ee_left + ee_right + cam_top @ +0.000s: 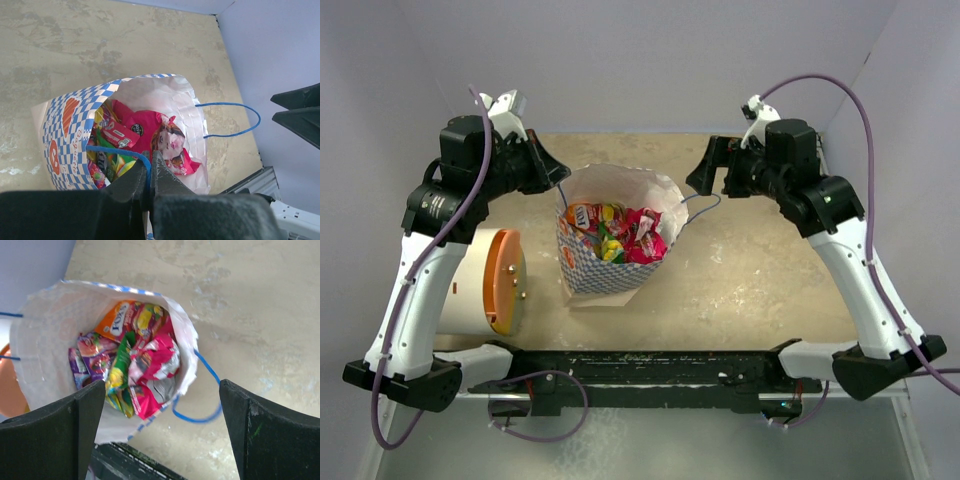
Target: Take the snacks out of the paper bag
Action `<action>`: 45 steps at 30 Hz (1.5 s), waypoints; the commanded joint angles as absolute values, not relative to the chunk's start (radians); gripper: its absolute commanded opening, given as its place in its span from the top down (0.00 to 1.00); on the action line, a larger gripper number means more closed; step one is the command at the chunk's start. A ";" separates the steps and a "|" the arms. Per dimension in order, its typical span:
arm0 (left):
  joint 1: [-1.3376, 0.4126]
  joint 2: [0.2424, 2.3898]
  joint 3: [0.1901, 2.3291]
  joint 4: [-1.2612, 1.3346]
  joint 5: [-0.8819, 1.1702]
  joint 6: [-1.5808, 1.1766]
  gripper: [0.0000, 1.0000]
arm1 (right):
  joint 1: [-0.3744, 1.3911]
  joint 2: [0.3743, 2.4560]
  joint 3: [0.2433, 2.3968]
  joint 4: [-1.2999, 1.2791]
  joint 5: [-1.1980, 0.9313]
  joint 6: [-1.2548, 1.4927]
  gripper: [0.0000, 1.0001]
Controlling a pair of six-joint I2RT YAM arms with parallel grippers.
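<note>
Cylinder (470, 285), white with an orange lid, lies at far left, apart from the work. Right of it, the left gripper (150, 167) is pinched together on a blue cord handle (117, 150) of the paper bag (605, 275). The bag stands open in the middle with the snacks (620, 232) all inside. Rightmost, the right gripper (161, 386) hangs by the bag's right side, jaws wide apart and empty. The step in hand looks like steadying the bag. Next, the right arm should descend and close on a top packet.

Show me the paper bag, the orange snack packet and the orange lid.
paper bag (605, 272), top view, on its checkered outer wall.
orange snack packet (117, 322), right wrist view, on its lettered face.
orange lid (505, 282), top view, on its flat face.
</note>
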State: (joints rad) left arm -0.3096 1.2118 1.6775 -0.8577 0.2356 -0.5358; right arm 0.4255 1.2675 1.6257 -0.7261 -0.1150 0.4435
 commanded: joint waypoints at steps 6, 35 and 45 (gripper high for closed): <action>-0.306 1.191 1.688 -0.713 0.240 -0.598 1.00 | 0.622 1.517 1.871 -0.820 0.020 0.391 0.10; -0.307 1.223 1.702 -0.732 0.265 -0.592 1.00 | 0.790 1.701 1.735 -0.818 0.086 0.730 0.74; -0.306 1.250 1.717 -0.743 0.278 -0.565 1.00 | 0.787 1.688 1.910 -0.789 -0.002 0.703 1.00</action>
